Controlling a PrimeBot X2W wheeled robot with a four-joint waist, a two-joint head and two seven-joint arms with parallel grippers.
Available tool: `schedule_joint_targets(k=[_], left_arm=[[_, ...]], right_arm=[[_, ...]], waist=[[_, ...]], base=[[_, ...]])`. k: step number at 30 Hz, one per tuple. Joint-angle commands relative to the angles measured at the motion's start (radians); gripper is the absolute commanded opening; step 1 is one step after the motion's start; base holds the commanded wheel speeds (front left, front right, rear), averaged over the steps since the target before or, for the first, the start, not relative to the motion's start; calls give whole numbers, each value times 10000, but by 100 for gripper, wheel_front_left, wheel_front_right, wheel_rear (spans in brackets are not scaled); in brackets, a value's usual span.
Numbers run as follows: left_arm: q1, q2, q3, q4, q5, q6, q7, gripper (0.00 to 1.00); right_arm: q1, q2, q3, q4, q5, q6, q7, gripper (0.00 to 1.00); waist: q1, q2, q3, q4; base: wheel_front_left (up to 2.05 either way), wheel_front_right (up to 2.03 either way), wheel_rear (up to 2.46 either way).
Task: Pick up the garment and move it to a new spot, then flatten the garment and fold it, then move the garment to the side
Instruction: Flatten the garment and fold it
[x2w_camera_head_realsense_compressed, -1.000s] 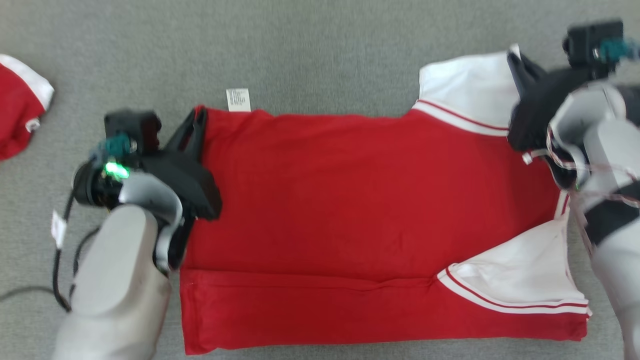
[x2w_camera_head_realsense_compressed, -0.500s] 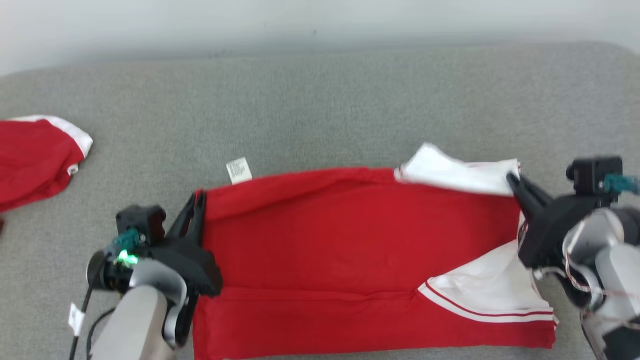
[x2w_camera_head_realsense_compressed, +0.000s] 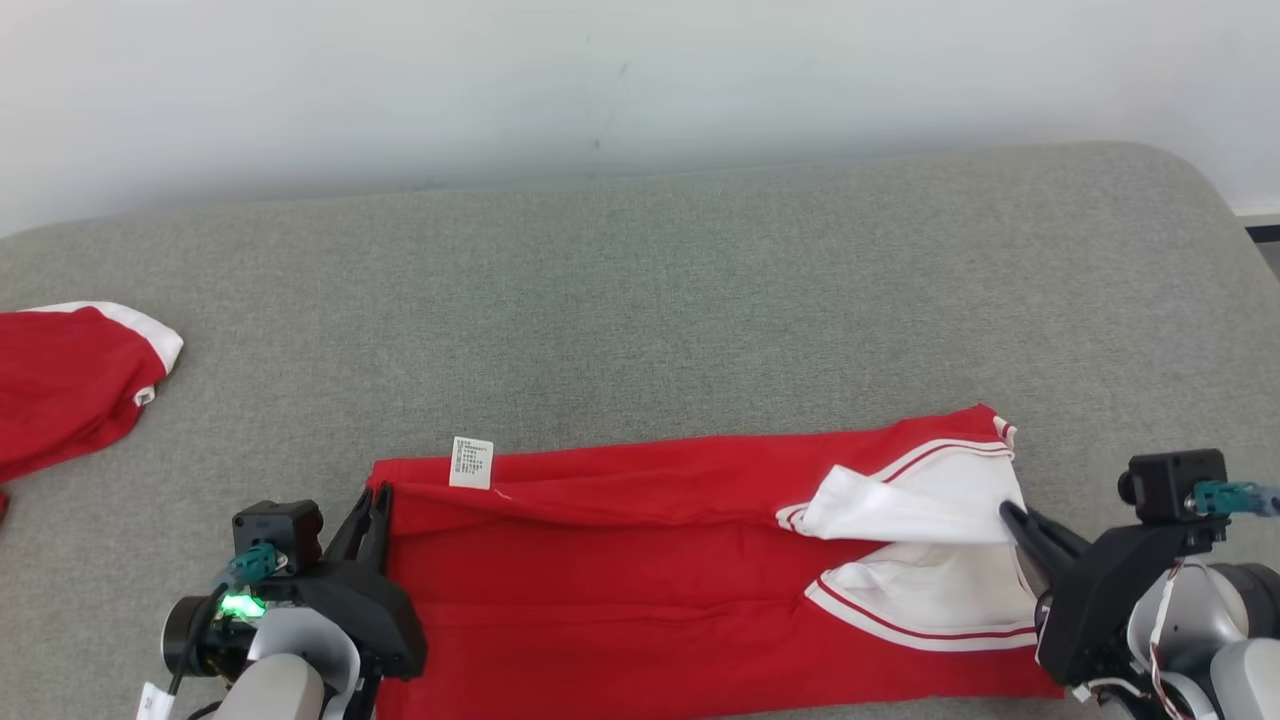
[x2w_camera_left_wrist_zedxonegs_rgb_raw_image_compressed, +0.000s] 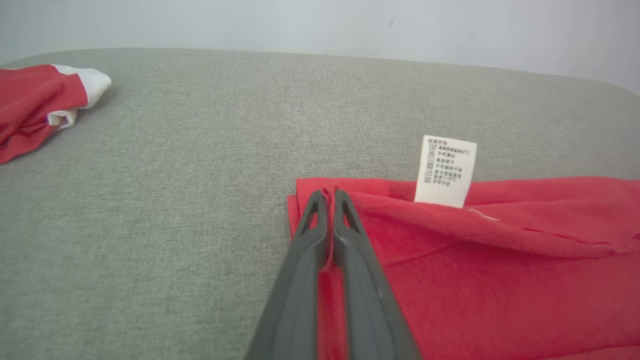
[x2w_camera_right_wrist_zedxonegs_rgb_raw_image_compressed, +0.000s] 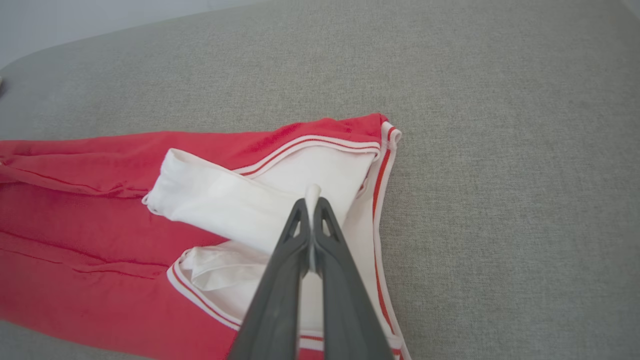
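The garment is a red shirt with white sleeves and a white care label, lying across the near part of the grey surface. Its far edge is folded over toward me. My left gripper is shut on the garment's red corner at the left end. My right gripper is shut on the white sleeve edge at the right end. The white sleeve hangs folded back over the red body.
A second red and white piece of clothing lies bunched at the left edge of the grey padded surface, also seen in the left wrist view. A pale wall rises behind the surface. The surface's rounded right corner is at the far side.
Both grippers have drawn the garment's far edge toward me, folding it over the near half. The head camera has tilted up, bringing the wall into view.
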Motion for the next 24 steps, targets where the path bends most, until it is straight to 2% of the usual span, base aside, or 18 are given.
schedule_joint_targets(k=[1,5,7,8,9,10,11,16,18,24], left_arm=[[110,53,-14,9,67,40,-25,0],[279,89,-42,126,-2,16,-110,2],[335,32,-79,163,-12,59,-150,15],[378,6,-81,167,-30,75,-151,40],[427,-7,-93,171,-47,105,-168,84],[459,-17,-76,159,-77,136,-224,100],[503,-28,-62,135,-94,144,-280,100],[901,-132,200,-295,-272,199,-831,100],[1176,-176,487,-726,-433,63,-1007,100],[2562,-529,1896,-3353,98,-304,-1048,100]], right_arm=[[132,36,-28,-95,-93,-28,56,0],[505,151,-147,-529,-284,-28,414,0],[761,207,-157,-641,-301,-28,712,0],[826,222,-207,-725,-350,-28,786,0],[888,277,-288,-775,-380,-28,833,0],[1023,358,-308,-787,-347,-27,943,27],[1149,417,-333,-812,-368,-27,1016,100],[1457,687,-578,-1005,-463,-27,928,100],[1518,879,-782,-1068,-500,-27,707,100],[1668,1438,-1600,-1058,-633,-27,6,100]], waist=[[2,1,-36,-29],[2,1,-113,-32],[2,1,-179,-5],[2,1,-201,6],[2,1,-230,25],[2,1,-258,41],[2,1,-292,64],[2,1,-488,144],[2,1,-591,184],[2,1,-944,412]], base=[[0,0,0],[0,0,0],[0,0,0],[0,0,0],[0,0,0],[0,0,0],[0,0,0],[0,0,0],[0,0,0],[0,0,0]])
